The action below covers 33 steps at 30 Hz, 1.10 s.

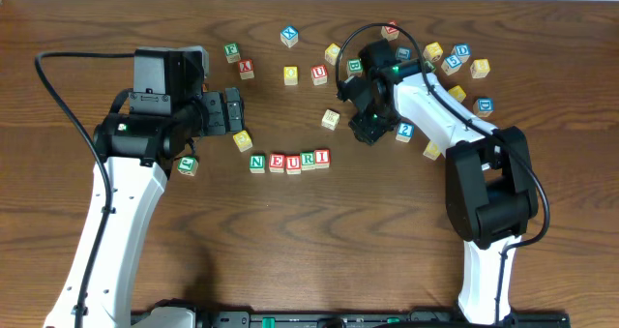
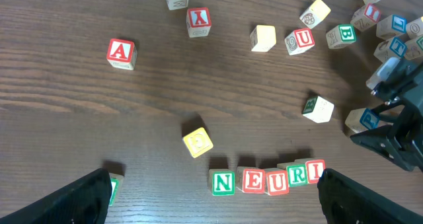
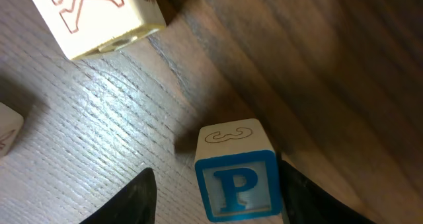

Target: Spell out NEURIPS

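On brown wood table (image 1: 319,241): left gripper (image 1: 234,112) jaws wide, empty, up-left of the row. Right gripper (image 1: 368,127) jaws part open, straddling blue P cube (image 3: 234,187), which sits on the table. One finger is against it, the other shows a gap. N-E-U-R-I row (image 1: 290,161) mid-table, cubes touching except for a small gap after N. P lies apart, beyond the row's right end. Loose cubes (image 1: 480,68) scattered farther back.

Dark wood-grain table (image 1: 368,231), NEURI cube row (image 1: 290,161) with a small gap after N, loose lettered cubes (image 1: 291,74) scattered beyond.
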Each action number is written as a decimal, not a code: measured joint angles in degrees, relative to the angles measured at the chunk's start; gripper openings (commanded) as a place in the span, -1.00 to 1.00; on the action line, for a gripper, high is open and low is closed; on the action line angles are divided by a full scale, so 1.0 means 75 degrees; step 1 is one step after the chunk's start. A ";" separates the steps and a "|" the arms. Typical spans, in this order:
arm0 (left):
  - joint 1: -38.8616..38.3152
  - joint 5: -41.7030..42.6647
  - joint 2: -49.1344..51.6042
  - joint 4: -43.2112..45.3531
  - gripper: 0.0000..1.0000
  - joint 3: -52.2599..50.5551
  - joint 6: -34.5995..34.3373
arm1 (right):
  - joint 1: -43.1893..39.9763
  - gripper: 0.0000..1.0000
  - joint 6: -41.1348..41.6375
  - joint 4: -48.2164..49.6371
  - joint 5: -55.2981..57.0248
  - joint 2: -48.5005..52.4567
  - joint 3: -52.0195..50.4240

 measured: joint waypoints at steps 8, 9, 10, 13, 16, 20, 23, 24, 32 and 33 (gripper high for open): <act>0.0000 0.0000 0.0000 0.0000 0.96 0.0000 0.0000 | 0.0000 -0.01 0.0000 0.0149 0.0038 0.0000 -0.0233; 0.0000 0.0000 0.0000 0.0000 0.96 0.0000 0.0000 | 0.0000 0.00 0.0000 0.0169 0.0058 0.0000 -0.0233; 0.0000 0.0000 0.0000 0.0000 0.96 0.0000 0.0000 | 0.0000 0.00 0.0000 0.0178 0.0076 0.0000 -0.0233; 0.0000 0.0000 0.0000 0.0000 0.96 0.0000 0.0000 | 0.0000 0.00 0.0000 0.0201 0.0131 0.0000 -0.0233; 0.0000 0.0000 0.0000 0.0000 0.96 0.0000 0.0000 | 0.0000 0.00 0.0000 0.0242 0.0172 0.0000 -0.0233; 0.0000 0.0000 0.0000 0.0000 0.96 0.0000 0.0000 | 0.0000 0.00 0.0038 0.0414 0.0242 0.0000 -0.0233; 0.0000 0.0000 0.0000 0.0000 0.96 0.0000 0.0000 | 0.0000 -0.01 0.0122 0.0595 0.0268 0.0000 -0.0233; 0.0000 0.0000 0.0000 0.0000 0.96 0.0000 0.0000 | 0.0000 -0.01 0.0149 0.0629 0.0274 0.0000 -0.0233; 0.0000 0.0000 0.0000 0.0000 0.96 0.0000 0.0000 | 0.0000 -0.06 0.0286 0.0679 0.0280 0.0000 -0.0233; 0.0000 0.0000 0.0000 0.0000 0.96 0.0000 0.0000 | 0.0000 -0.10 0.0294 0.0679 0.0283 0.0000 -0.0233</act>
